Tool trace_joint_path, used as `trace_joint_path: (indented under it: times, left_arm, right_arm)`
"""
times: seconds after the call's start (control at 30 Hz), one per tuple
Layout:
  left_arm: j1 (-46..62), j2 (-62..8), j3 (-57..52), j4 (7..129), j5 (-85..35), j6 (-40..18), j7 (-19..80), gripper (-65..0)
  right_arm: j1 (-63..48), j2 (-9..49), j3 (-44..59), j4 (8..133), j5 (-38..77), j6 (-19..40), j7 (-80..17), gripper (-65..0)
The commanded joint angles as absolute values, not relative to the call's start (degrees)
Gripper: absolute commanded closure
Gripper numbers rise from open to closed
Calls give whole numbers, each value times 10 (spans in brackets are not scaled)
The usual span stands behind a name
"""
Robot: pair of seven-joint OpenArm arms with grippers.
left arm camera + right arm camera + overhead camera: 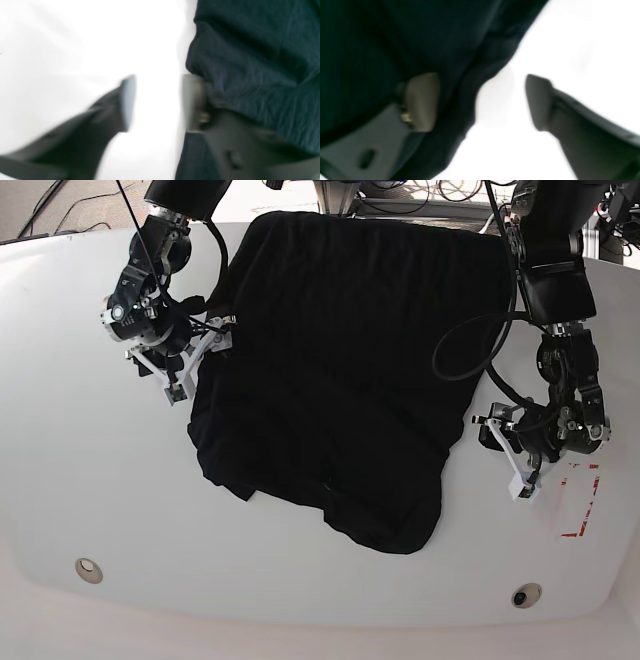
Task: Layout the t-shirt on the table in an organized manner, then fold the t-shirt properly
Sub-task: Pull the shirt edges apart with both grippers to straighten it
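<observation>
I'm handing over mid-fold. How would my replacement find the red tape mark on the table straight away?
Start from the white table and the black t-shirt spread across its middle. In the base view, go past the shirt's right edge to the open left claw. Just beyond it, toward the table's edge, lies the red tape mark, the only coloured marking on the white top.

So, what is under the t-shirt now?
The t-shirt lies on the white table, which shows all around it. What the cloth covers, table or anything else, cannot be seen.
</observation>
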State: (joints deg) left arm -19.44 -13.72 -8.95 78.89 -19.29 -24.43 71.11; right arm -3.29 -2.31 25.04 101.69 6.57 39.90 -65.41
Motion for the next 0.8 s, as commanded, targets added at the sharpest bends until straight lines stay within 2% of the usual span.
trace_joint_path:
  times: [0.0, 0.17, 0.4, 0.67, 0.77]
  left_arm:
    - [-203, -144, -92, 830, -199, -245, 709, -375]
    - [-176, -153, -92, 880, -200, -245, 734, -382]
    - [-127, -153, -92, 941, -201, -245, 744, -382]
    - [-54, -152, -92, 1005, -201, -245, 743, -382]
    - [-34, -152, -92, 1023, -201, -245, 742, -382]
  right_arm:
    - [8, -9, 248, 1050, 78, 400, -659, -648]
    - [54, 14, 223, 1048, 78, 400, -667, -650]
    - [103, 33, 122, 1040, 77, 400, -666, -650]
    - [153, 43, 28, 949, 76, 400, -604, -650]
    - [175, 54, 6, 909, 77, 400, -583, -625]
